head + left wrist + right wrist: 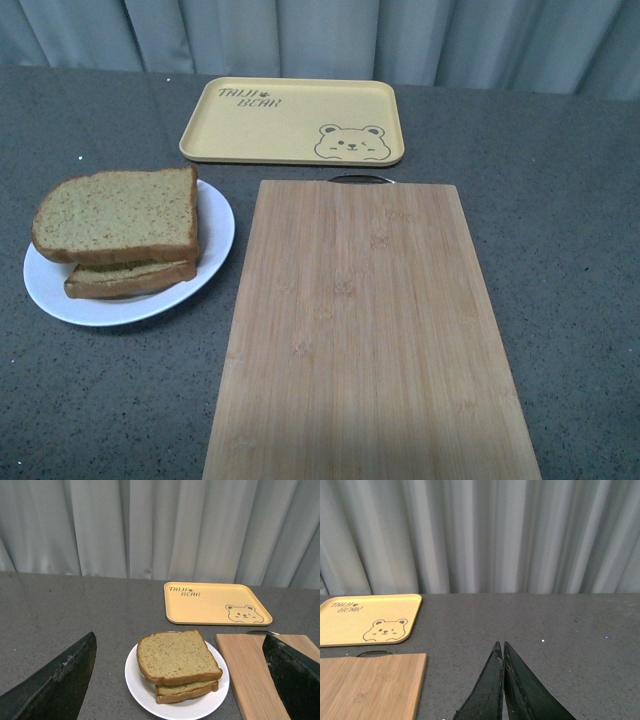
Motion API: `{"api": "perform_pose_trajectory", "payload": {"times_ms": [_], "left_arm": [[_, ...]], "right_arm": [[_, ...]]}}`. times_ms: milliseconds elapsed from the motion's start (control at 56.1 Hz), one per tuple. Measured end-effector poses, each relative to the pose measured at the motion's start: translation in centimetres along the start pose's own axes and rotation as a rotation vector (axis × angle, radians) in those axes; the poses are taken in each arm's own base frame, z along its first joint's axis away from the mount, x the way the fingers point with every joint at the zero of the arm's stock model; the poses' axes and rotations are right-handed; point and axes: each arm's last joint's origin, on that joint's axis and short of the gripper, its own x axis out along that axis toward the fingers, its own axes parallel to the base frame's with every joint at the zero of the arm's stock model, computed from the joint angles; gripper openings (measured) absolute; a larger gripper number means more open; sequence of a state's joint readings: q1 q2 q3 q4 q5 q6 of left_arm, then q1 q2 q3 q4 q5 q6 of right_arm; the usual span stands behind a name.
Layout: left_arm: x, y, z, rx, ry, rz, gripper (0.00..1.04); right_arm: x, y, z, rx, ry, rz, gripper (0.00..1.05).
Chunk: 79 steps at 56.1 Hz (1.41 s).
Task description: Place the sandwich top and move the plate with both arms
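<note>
Bread is stacked on the plate (218, 232): the top slice (118, 213) lies flat on a lower slice (128, 279), set a little toward the far side, so the lower slice's near edge shows. What lies between the two slices is hidden. The plate rests on the grey table (560, 250) at the robot's left, just beside the left edge of the board (370, 330), with a narrow strip of table between them. Beyond the board lies the yellow tray (290, 125), close to the board's metal handle (362, 179). A pale curtain (400, 40) hangs behind the table.

In the left wrist view the left gripper (178, 637) has its fingers (65, 680) spread wide and grips nothing; the plate and bread show between them, farther off. In the right wrist view the right gripper (501, 645) has its fingers pressed together at the tips, with nothing held, above bare table to the right of the board.
</note>
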<state>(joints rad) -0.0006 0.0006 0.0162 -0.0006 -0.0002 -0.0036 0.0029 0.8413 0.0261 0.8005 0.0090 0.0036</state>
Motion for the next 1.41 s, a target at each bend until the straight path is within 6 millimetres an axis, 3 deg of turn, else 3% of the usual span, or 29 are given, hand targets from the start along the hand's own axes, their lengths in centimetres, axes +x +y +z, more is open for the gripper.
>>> {"api": "perform_pose_trajectory", "payload": {"times_ms": [606, 1408], "left_arm": [[0.0, 0.0, 0.0, 0.0, 0.0, 0.0, 0.98], [0.0, 0.0, 0.0, 0.0, 0.0, 0.0, 0.98]], "right_arm": [[-2.7, 0.0, 0.5, 0.0, -0.017, 0.01, 0.01], [-4.4, 0.0, 0.5, 0.0, -0.023, 0.01, 0.01]]}}
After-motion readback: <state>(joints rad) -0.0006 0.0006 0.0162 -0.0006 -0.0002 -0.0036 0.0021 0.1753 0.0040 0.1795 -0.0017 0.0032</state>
